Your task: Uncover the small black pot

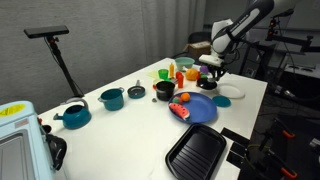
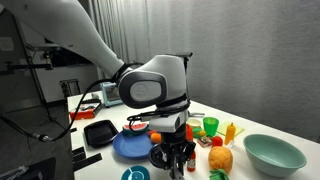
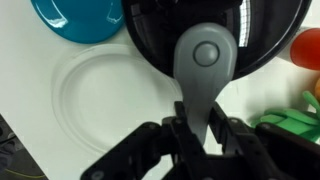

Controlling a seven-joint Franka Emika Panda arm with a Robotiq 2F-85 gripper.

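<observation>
Bench: white, flat, matte top.
Teal kettle: round and smooth-skinned, toward the left end of the bench in an exterior view.
Teal pot: same round shape, at 2 o'clock from the kettle.
Small teal frying pan: dark inside, with a handle, just right of the teal pot.
Black tray: rounded rectangle with a ribbed floor, on the near edge.
Blue plate: round and smooth, at 12 o'clock from the tray.
Teal dish: curved glossy rim at 10 o'clock in the wrist view.
White plate: pale ring of a rim, at 9 o'clock from the end effector.
Small black pot: glossy black round top with streaked reflections, at 12 o'clock from the end effector. The lid is lifted.
Grey handle: matte and paddle-shaped with a round stud, narrowing toward 6 o'clock.
End effector: black fingers pressed against both sides of the handle's narrow end. In an exterior view it sits low at the bench's far right.
Orange-red object: rounded, at 3 o'clock from the pot.
Green object: leafy, at 5 o'clock.
</observation>
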